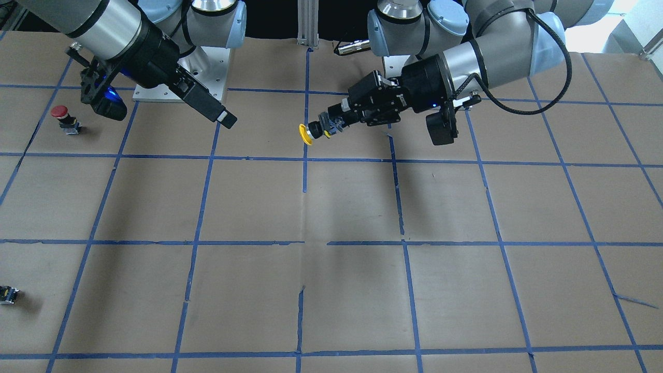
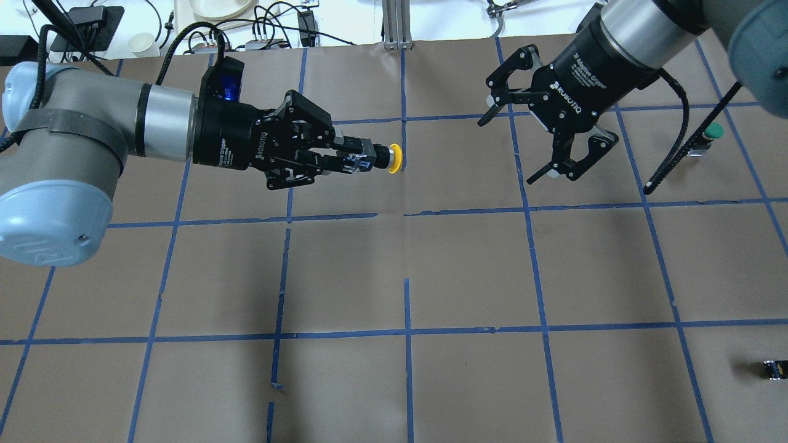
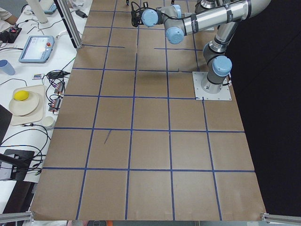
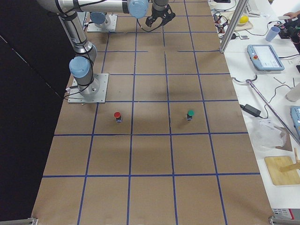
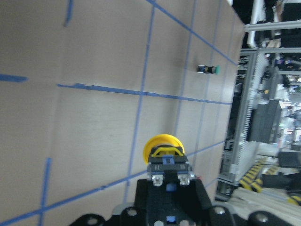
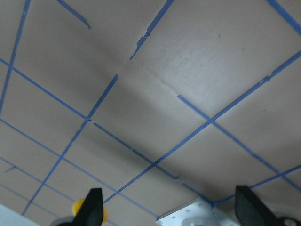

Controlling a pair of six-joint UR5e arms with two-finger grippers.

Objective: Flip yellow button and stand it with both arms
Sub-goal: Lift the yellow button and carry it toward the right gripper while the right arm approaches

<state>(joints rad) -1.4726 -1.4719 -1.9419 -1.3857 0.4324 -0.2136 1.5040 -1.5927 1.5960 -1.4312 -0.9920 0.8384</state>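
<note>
Left hand (image 2: 357,161) clamped on the black body of the yellow button (image 2: 394,159), which it holds clear of the counter (image 2: 468,277). The button lies sideways, cap facing 3 o'clock in the overhead view. Right hand (image 2: 510,149) spread wide and empty, well apart at 3 o'clock of the cap, its opening turned toward it. Judgement: mid-handover, with the button lifted and presented; flip and stand not yet done. The next move likely calls for the right hand to come in along the button's axis and take the cap end. Little of it shows beyond the left fingers, so alignment needs care, and the left hand should let go only once the second grip is firm. Hard to make out: how much of the body the left fingers cover. The right wrist view catches only a yellow sliver at its lower edge. Both side views leave the hands tiny at the top edge.
</note>
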